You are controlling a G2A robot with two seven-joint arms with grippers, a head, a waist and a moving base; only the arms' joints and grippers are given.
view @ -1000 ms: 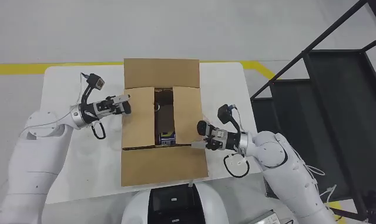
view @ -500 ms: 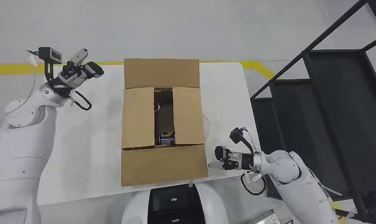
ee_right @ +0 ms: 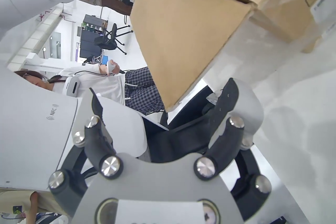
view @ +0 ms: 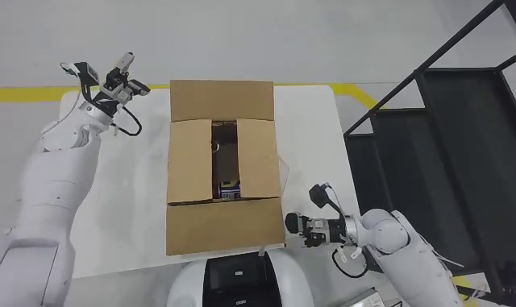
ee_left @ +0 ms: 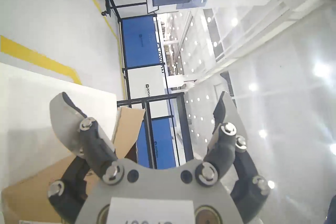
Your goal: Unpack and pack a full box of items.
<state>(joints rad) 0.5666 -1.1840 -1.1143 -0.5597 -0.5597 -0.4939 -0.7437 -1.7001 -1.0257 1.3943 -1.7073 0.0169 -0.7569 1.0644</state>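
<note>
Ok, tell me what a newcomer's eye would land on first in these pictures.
The big cardboard box, side flaps folded in, sits in the middle of the white table, with items showing in the gap between the flaps. The left gripper hangs open and empty above the table's far left corner. The right gripper, also open, sits by the box's near right corner.

White glossy rounded arm shells (view: pixel 48 178), black cables (view: pixel 131 130) looping at the wrists, left tool (ee_left: pixel 143 107) and right tool (ee_right: pixel 162 93) alike, grey metal plate (ee_left: pixel 157 183) with white label (ee_left: pixel 155 209), black links (ee_left: pixel 97 141), silver screws (ee_left: pixel 113 173), pale curved fingertips (ee_left: pixel 61 109)
</note>
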